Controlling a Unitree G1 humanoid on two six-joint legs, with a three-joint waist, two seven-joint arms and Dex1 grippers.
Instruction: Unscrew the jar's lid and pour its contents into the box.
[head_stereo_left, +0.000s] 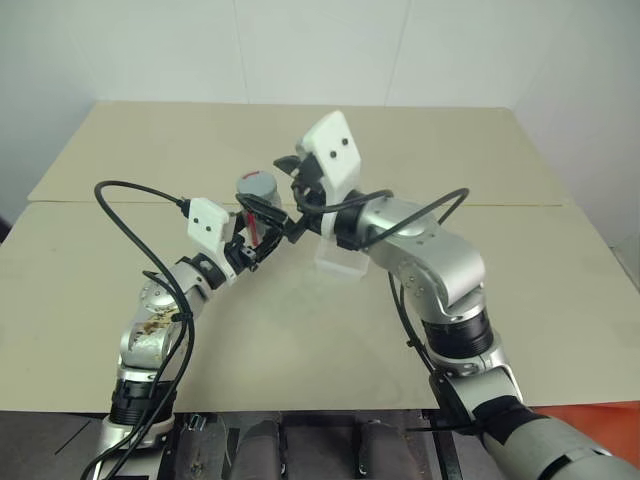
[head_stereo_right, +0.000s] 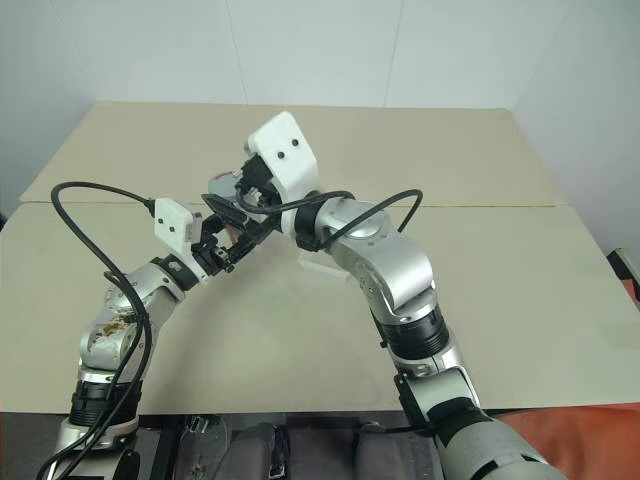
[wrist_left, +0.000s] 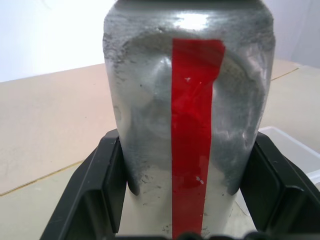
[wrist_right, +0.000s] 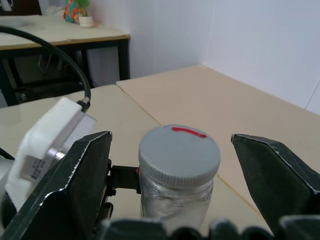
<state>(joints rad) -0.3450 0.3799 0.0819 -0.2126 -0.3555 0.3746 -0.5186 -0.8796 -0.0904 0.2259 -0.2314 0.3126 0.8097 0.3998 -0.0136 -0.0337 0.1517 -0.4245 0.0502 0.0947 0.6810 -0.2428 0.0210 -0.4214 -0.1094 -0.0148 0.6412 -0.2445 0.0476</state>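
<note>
One beige table (head_stereo_left: 520, 290) carries the work. Above its middle, clear of the surface, two grippers meet, and one jar (wrist_left: 190, 125) is held up between them.

The jar, a silvery cylinder with a red stripe down its side, stands with its long axis upright. It is clamped low on its body by the left gripper (head_stereo_left: 252, 243), whose black fingers (wrist_left: 97, 190) are pressed against both sides.

The right gripper (wrist_right: 182, 192) is spread wide and holds nothing. Its two fingers stand well apart on either side of the one grey lid (wrist_right: 179, 155), touching neither side. The lid is seated on the jar, red mark uppermost, so the unscrewing is judged not yet begun. The coming move is judged to turn on this: the lid lies straight ahead between the open fingers, which must close across it and twist about the upright axis.

One clear plastic box (head_stereo_left: 338, 262) rests on the table just below the right wrist, near the middle of the table.
</note>
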